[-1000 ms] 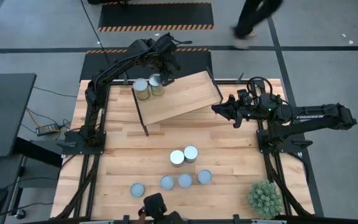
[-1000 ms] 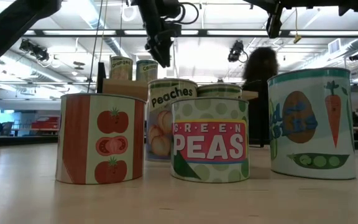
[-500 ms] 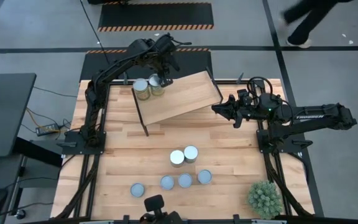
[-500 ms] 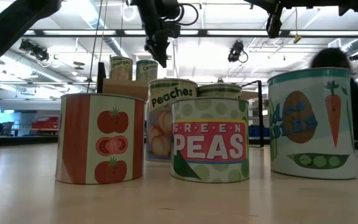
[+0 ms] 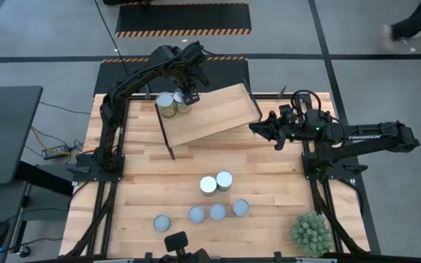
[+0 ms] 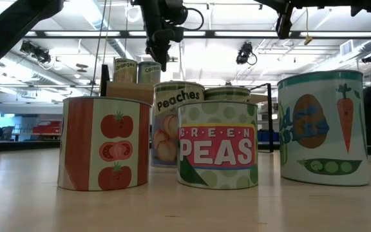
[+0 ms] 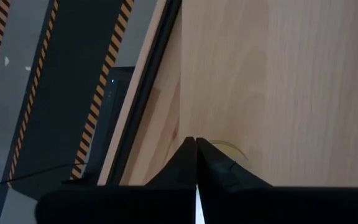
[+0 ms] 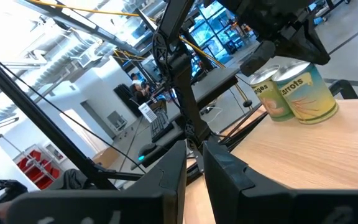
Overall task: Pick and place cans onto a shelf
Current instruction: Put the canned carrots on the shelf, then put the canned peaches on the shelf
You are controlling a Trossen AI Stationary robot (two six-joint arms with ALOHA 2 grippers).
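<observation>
**Two cans sitting on the shelf, six waiting on the table**

Six cans are standing clustered on the table's near half. Farther back, the right gripper is hovering just off the shelf's right end, fingers nearly together. The left gripper, jaws together and empty, is hanging just above the two cans standing at the shelf's far left corner

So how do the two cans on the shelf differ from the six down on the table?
The two cans on the shelf stand raised on the shelf, touching, under the left pincer. The six cans on the table sit lower, spread out as a pair and a loose row, away from both arms. All stand upright.
</observation>
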